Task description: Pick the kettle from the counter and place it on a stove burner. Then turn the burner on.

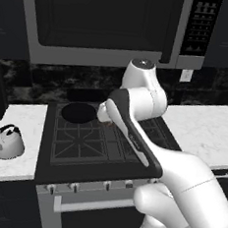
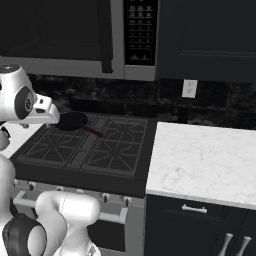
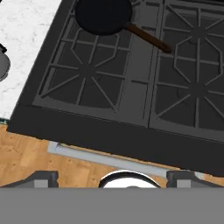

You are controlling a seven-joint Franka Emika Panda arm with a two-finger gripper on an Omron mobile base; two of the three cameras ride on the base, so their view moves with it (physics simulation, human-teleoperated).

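Right up close, the white arm point(image 1: 148, 139) sweeps across the front of the stove, and down in the hand view the two dark fingertips point(image 3: 41, 178) sit far apart at the bottom corners: jaws wide open, gripping nothing, hanging over the stove's front edge with the wood floor point(image 3: 26, 157) showing below. Beyond them the black cooktop point(image 3: 131, 96) spreads out, its near grates bare. A black frying pan point(image 1: 79, 112) sits on the back left burner, its brown handle point(image 3: 148, 38) angling toward the middle seam. Off to the left, the kettle point(image 1: 8, 141) stands upright on the narrow white desk point(image 1: 24, 122), well apart from the jaws, near that slab's front edge. On the right, the wider marble desk point(image 2: 205, 157) stretches away from the stove's side.
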